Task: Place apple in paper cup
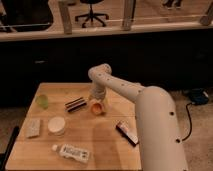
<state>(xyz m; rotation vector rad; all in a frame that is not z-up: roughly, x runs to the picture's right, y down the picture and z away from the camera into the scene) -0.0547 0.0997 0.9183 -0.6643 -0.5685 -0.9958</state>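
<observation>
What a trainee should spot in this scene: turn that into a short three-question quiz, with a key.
1. True or false: the apple sits inside the paper cup.
2. Where is the gripper? A) at the apple, near the middle of the table; B) beyond the table's left edge; C) down at the floor.
3. Fill in: as the picture shows it, the paper cup stands to the ___ of the apple.

Key: 1 false; 2 A; 3 left.
</observation>
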